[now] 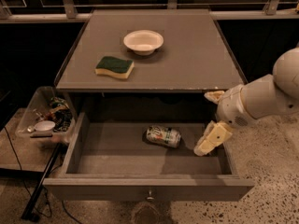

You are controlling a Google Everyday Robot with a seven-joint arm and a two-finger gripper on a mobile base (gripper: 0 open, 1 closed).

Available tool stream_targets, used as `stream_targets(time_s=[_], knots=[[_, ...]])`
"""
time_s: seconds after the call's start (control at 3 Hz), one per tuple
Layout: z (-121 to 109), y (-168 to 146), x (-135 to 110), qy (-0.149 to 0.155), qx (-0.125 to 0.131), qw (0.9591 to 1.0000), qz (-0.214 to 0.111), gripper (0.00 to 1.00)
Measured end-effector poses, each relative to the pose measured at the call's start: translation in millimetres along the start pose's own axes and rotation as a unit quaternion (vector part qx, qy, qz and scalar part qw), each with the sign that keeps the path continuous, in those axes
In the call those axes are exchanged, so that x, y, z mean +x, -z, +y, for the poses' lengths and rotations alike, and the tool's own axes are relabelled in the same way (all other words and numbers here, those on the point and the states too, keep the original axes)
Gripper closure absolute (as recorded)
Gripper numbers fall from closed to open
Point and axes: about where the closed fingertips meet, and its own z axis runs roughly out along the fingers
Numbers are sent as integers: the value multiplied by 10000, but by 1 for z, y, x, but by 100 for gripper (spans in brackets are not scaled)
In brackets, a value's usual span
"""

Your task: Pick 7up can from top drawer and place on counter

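Wide shallow grey top drawer (117,153) pulled fully open, small metal knob (150,195) at centre of its near front panel. Small silvery-white and green 7up can (163,136) lies on its side on the drawer floor, roughly mid-drawer and a bit toward the far wall, long axis running left-right, nothing touching it.

White robot arm (266,94) comes in from the right edge. Cream two-finger gripper (205,122) sits at the right end of the drawer, just right of the can but apart from it. Fingers spread wide and released, grasping nothing: one finger (213,96) up at the counter's near edge, the other (212,139) down inside the drawer near its right wall.

Large flat square grey counter (196,64) above the drawer carries a round white bowl (143,41) toward the far middle and a green-topped yellow sponge (114,67) near-left of the bowl, the two apart.

Clear plastic bin (44,118) of mixed clutter stands left of the drawer, lower down
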Motion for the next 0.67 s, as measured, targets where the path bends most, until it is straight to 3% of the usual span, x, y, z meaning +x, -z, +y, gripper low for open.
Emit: stream_targets(time_s=[0.33,0.67], knots=[[-2,-29,14,-98,-45,9999,-22,0],[-10,-79,35,-285,214,9992,-156,0]])
